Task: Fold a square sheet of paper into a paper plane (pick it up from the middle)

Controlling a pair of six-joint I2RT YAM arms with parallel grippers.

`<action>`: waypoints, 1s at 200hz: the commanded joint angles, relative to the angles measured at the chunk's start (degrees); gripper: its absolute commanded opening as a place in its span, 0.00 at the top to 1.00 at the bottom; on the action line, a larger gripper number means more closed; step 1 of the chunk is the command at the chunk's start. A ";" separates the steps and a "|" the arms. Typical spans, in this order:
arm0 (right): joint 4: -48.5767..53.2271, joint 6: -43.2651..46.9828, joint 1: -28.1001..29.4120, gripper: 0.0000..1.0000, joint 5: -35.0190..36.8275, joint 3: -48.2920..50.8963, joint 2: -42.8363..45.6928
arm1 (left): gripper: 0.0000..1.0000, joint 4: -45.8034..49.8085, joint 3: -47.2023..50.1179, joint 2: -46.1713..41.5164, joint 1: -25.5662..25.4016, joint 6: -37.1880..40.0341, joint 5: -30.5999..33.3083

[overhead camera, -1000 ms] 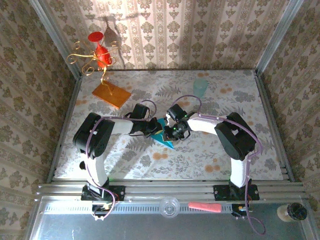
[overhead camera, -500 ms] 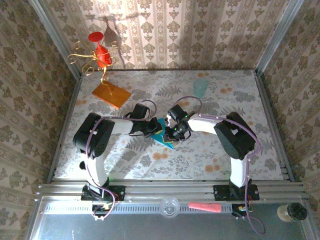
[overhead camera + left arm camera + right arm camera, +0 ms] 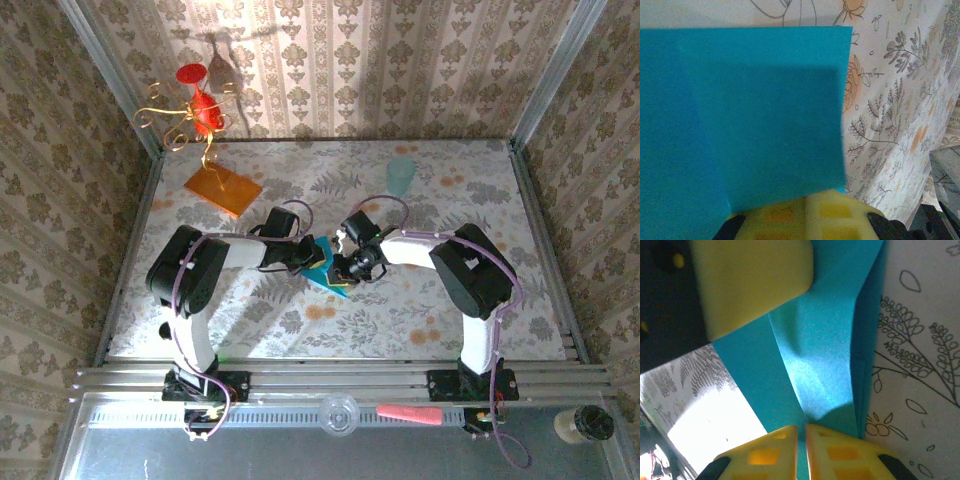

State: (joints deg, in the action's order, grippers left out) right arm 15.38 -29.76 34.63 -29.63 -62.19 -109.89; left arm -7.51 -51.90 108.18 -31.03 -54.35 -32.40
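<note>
The enclosure is walled on three sides by panels (image 3: 400,60) papered in beige damask stripes, joined at the back corners by grey metal posts (image 3: 108,80). The table (image 3: 430,310) is covered with a pale cloth printed with grey ferns and orange blossoms. Its near edge is bounded by aluminium rails (image 3: 340,378), below which a grey metal ledge (image 3: 120,450) is seen. A bright patch of light (image 3: 250,340) is thrown across the near cloth.

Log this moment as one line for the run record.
left hand: shut on teal paper | right hand: part open at its fold | status: mid-fold
</note>
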 commanded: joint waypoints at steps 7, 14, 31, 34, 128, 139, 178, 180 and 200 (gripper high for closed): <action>6.86 1.11 -0.29 0.83 -0.70 3.45 0.95 | 0.94 10.15 2.51 4.80 0.09 1.52 6.52; 6.88 1.19 -0.35 0.83 -0.91 3.77 1.22 | 0.94 10.31 2.42 4.92 0.07 1.59 6.52; 6.86 1.19 -0.39 0.83 -1.34 4.33 1.71 | 0.94 10.38 2.42 4.93 0.09 1.62 6.65; 6.90 1.15 -0.39 0.83 -1.33 4.39 1.76 | 0.94 10.31 2.48 4.93 0.09 1.61 6.72; 7.36 1.19 -0.62 0.82 -2.67 7.68 5.07 | 0.94 10.64 2.30 4.84 0.09 1.70 6.65; 7.50 1.19 -0.71 0.82 -2.69 8.13 5.55 | 0.94 10.72 2.27 4.84 0.09 1.70 6.65; 8.25 1.11 -1.13 0.81 -2.41 10.00 7.27 | 0.94 10.80 2.32 4.67 0.09 1.88 6.65; 8.26 1.11 -1.14 0.81 -2.38 10.14 7.31 | 0.94 10.77 2.26 4.67 0.09 1.88 6.65; 8.70 1.06 -1.39 0.80 -2.13 11.19 8.55 | 0.94 10.83 2.19 4.65 0.09 1.88 6.65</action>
State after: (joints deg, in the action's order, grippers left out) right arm 16.95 -29.50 33.61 -31.83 -53.56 -103.09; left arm -7.46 -51.92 108.18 -31.03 -54.28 -32.38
